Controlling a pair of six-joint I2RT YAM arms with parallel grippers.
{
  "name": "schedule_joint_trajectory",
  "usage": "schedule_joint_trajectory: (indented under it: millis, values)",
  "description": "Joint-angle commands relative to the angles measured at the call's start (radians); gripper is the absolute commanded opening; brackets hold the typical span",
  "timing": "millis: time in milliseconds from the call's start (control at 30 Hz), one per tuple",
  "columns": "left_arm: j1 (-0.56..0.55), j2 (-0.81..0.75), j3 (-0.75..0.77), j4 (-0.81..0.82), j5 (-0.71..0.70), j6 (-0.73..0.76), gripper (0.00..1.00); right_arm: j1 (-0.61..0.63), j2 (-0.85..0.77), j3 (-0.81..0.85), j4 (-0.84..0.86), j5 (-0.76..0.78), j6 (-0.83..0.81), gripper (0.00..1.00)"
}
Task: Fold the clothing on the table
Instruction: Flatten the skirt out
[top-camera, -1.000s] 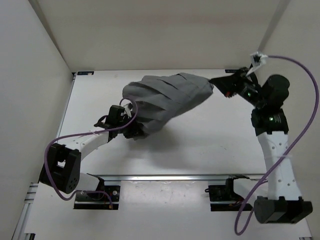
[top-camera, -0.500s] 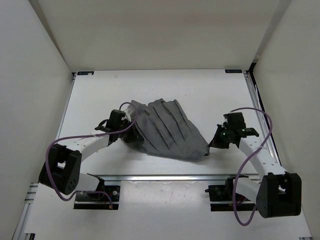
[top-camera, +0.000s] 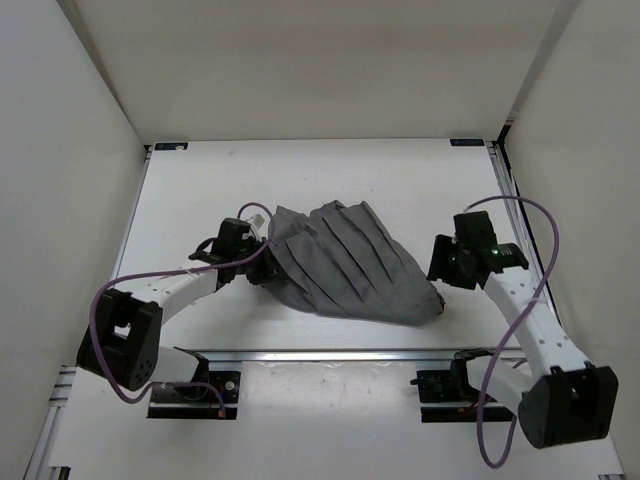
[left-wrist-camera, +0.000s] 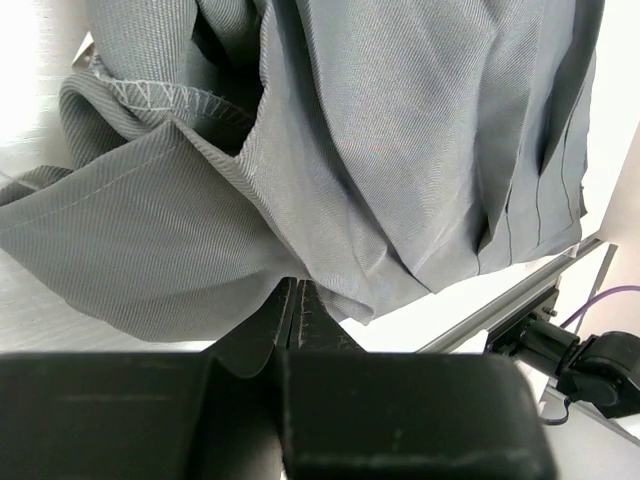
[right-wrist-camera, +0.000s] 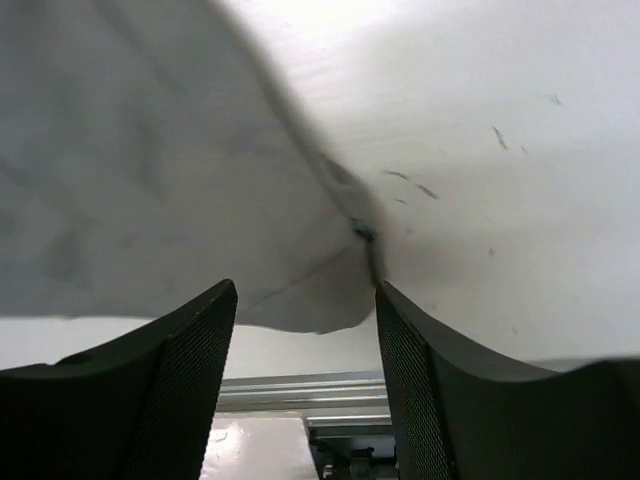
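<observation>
The clothing (top-camera: 345, 265), a grey pleated skirt, lies spread on the white table (top-camera: 200, 180), fanning from the left toward the near right. My left gripper (top-camera: 255, 268) is shut on the skirt's left edge. In the left wrist view its fingers (left-wrist-camera: 293, 300) meet with the clothing (left-wrist-camera: 400, 150) bunched over their tips. My right gripper (top-camera: 447, 272) hovers just right of the skirt's near-right corner, jaws open. The right wrist view shows that gripper (right-wrist-camera: 305, 290) with the fabric corner (right-wrist-camera: 300, 300) lying loose below the gap, gripped by neither finger.
An aluminium rail (top-camera: 330, 353) runs along the table's near edge, close to the skirt's lower hem. White walls enclose the left, back and right sides. Purple cables loop off both arms (top-camera: 110, 290).
My right arm swung from the back right to the near right, dragging the skirt's end forward, then opened and let it go. The skirt now lies flatter. My left gripper stayed put.
</observation>
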Motion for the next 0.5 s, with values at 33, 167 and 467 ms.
schedule_joint_trajectory:
  millis: [33,167,467]
  values:
    - [-0.009,-0.061,0.026,-0.033,-0.021,0.021,0.07,0.043,-0.037,0.087,0.037,-0.123,-0.063,0.67]
    - [-0.024,-0.062,-0.007,-0.027,-0.004,0.006,0.1,0.074,0.049,0.056,0.048,-0.159,-0.069,0.77]
    - [-0.026,-0.15,-0.099,-0.015,0.0,-0.037,0.09,0.372,0.203,0.075,0.172,-0.236,-0.155,0.74]
